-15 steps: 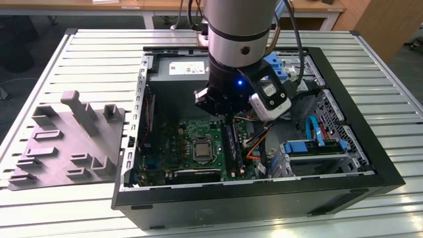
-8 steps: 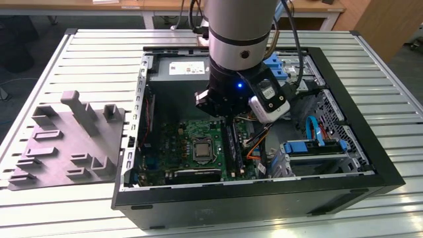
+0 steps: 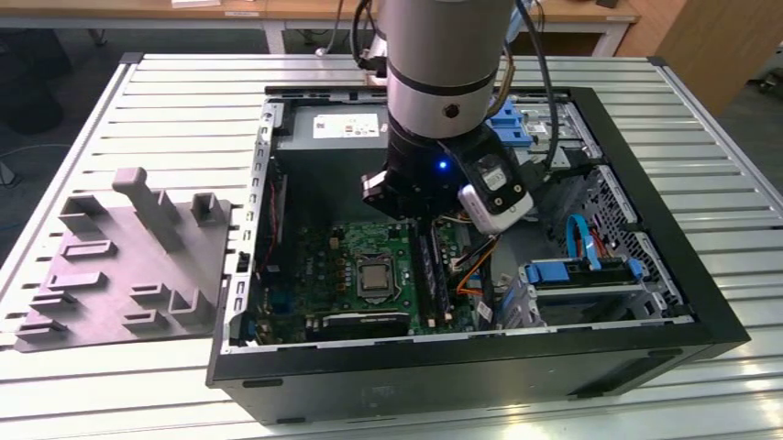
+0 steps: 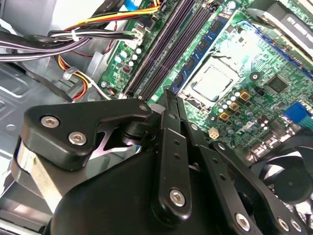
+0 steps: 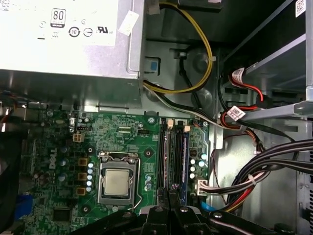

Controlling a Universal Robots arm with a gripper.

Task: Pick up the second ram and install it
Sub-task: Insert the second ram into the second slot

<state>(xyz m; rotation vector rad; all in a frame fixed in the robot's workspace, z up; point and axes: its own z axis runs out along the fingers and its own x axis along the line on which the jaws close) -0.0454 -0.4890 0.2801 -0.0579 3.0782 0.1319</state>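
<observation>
One blue stick at the slots, jaws closed
The second ram (image 4: 205,46), I believe, stands just beside the CPU socket (image 4: 212,81); my gripper (image 4: 168,98) looks shut, pinching nothing I can see. Any push should go straight down, never tilted.

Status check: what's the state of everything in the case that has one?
End effector: shut, nothing visibly held, tips at the ram slots.
Blue ram stick: standing upright in a motherboard slot.
Computer case: lying on its side, open.
Processor: in its socket, uncovered.
</observation>
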